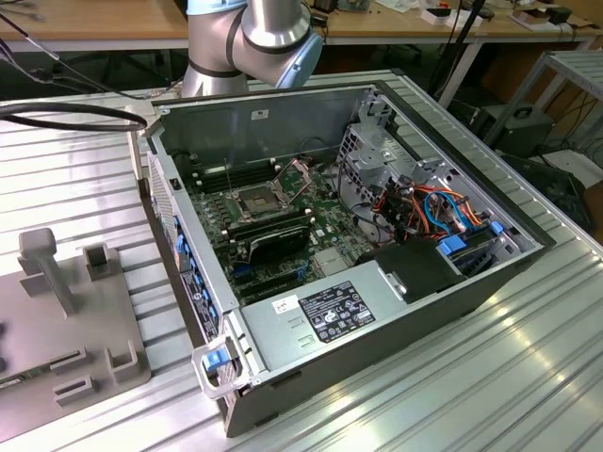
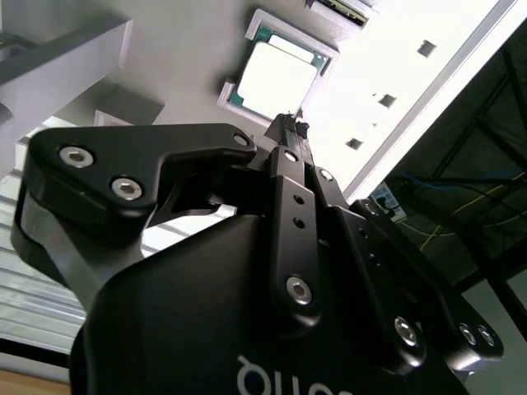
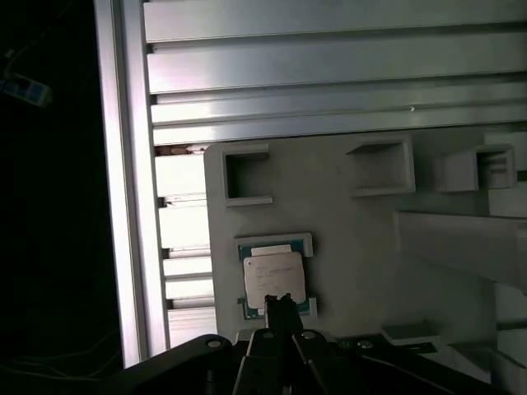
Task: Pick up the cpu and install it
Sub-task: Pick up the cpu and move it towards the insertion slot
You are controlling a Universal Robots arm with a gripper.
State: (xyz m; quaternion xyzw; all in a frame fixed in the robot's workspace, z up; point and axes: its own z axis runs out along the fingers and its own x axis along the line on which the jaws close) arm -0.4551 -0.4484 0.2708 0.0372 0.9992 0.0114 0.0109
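The gripper (image 2: 290, 125) has its jaws drawn together to one narrow tip, and we see nothing between them. The cpu (image 3: 273, 273) lies flat just ahead of that tip, seated in a shallow nest (image 3: 306, 242) on the grey plate (image 3: 354, 247). In the first wrist view the tip overlaps the cpu's nearer edge, but we cannot tell whether it touches. The cpu is a thin square with a pale matte metal lid over a green rim. In the second wrist view the lid glares almost white. The nest is made of low raised corner walls that hug the cpu's edges, with gaps along the sides. Beyond the cpu from the jaws, three square walled pockets (image 3: 245, 175) sit in a row, the nearest only a narrow gap from the nest. To one side of the jaws a tall grey post (image 3: 461, 239) stands on the plate, near the nest but clear of it. To the other side the plate's edge runs just beside the nest, followed by the ribbed aluminium slats of the table (image 3: 329, 49), its rim, and darkness past that. The plate is smooth and matte, and the gripper links are black with bright screw heads. In the exterior view the open case (image 1: 254, 118) lies on the table with its socket (image 1: 256, 200) uncovered and the metal frame (image 1: 300, 174) raised.
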